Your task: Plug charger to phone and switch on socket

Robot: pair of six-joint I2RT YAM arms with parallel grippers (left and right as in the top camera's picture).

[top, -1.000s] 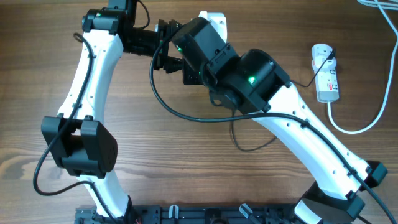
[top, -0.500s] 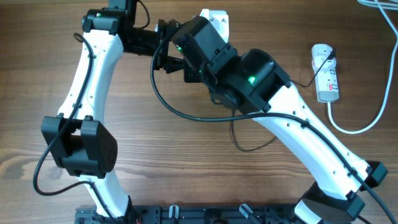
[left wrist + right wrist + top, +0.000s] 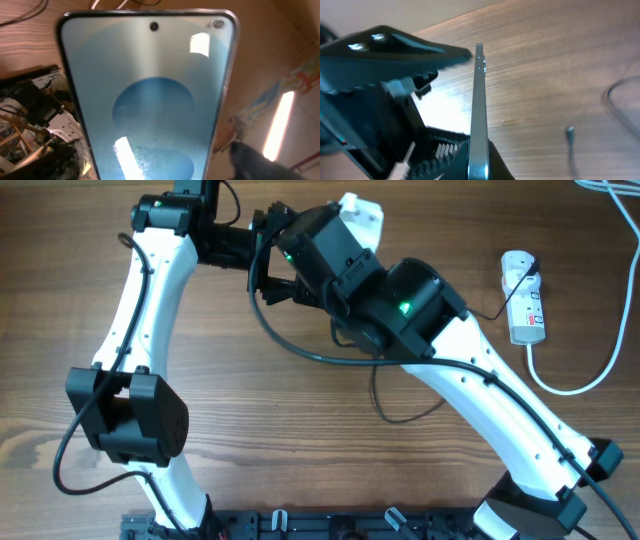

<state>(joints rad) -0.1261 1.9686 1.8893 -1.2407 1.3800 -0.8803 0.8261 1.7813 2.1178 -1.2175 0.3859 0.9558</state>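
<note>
One phone (image 3: 362, 210), pinched in right gripper (image 3: 478, 152); left gripper (image 3: 266, 252) open.

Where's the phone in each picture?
Overhead: the phone is at top centre, hidden by the arms.
Left wrist: the phone fills most of the picture, screen facing the camera.
Right wrist: the phone stands edge-on, a thin strip mid-picture.
Shared landmark: the wooden table.

We see the phone (image 3: 150, 100) raised upright, its screen pale blue; the thin black charger (image 3: 379, 400) lies looped centrally; the white socket (image 3: 526, 305) lies far right.
</note>
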